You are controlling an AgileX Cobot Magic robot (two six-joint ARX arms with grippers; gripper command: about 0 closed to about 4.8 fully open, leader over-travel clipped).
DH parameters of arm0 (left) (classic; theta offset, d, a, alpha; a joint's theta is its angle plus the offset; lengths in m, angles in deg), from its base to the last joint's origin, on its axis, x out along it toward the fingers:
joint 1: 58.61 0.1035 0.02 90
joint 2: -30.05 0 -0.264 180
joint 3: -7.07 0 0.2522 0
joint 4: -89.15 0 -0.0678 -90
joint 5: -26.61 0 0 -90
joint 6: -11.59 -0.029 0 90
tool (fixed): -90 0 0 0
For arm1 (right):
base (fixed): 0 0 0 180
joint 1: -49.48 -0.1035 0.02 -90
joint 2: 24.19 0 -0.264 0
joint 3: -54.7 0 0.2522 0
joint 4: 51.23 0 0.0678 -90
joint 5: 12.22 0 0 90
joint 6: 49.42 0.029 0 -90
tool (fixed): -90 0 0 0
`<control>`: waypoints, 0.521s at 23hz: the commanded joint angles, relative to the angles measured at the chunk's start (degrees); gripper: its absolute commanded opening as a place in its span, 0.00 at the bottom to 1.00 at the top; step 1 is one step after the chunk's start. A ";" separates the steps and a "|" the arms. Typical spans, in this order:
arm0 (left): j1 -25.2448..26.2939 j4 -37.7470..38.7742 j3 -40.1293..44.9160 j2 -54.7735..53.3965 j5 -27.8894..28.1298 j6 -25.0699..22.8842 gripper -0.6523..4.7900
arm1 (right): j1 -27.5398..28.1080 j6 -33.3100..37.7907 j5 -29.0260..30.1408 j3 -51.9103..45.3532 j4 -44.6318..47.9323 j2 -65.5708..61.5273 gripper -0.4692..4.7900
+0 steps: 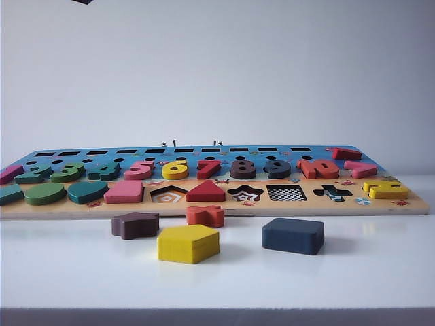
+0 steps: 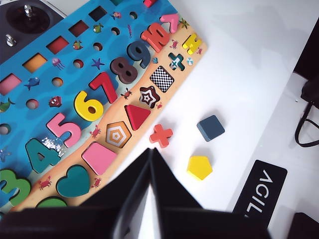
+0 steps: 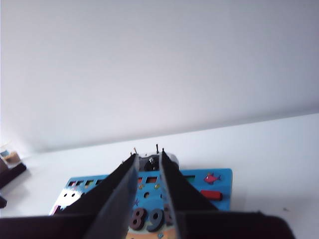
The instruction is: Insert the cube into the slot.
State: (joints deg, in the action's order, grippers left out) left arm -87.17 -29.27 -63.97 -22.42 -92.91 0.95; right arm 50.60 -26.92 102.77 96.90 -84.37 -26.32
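The cube [image 1: 293,235] is a flat navy block lying on the white table in front of the puzzle board [image 1: 380,207]; the left wrist view shows the cube [image 2: 210,127] too. The slot [image 1: 286,193], a square cut-out with a checkered bottom, stands empty just behind it, and the slot [image 2: 162,78] also appears from the left wrist. My left gripper [image 2: 151,150] hovers shut and empty above the table's front, well short of the cube. My right gripper [image 3: 148,156] is raised, aimed over the board's far end, its fingers a narrow gap apart around nothing. Only a gripper's dark tip appears at the top edge of the exterior view.
A yellow pentagon [image 1: 188,243], a red cross [image 1: 205,215] and a brown star [image 1: 135,225] lie loose in front of the board. A remote controller [image 2: 27,20] sits behind the board. A black labelled base [image 2: 261,191] and cables [image 2: 306,117] stand off to one side of the table.
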 commanded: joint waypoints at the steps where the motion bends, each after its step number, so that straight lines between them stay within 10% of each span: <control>1: 0.04 -0.57 -0.26 0.04 -1.11 0.11 0.15 | 0.02 -4.66 3.80 3.08 -6.16 -2.91 0.28; 12: 0.04 -2.21 -0.20 0.04 -3.82 -0.31 0.15 | -0.74 -15.93 8.50 15.45 -20.20 -19.15 0.28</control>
State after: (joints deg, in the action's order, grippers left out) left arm -87.17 -30.08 -63.97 -22.42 -96.12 0.91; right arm 49.82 -41.63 110.90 111.42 -103.45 -44.59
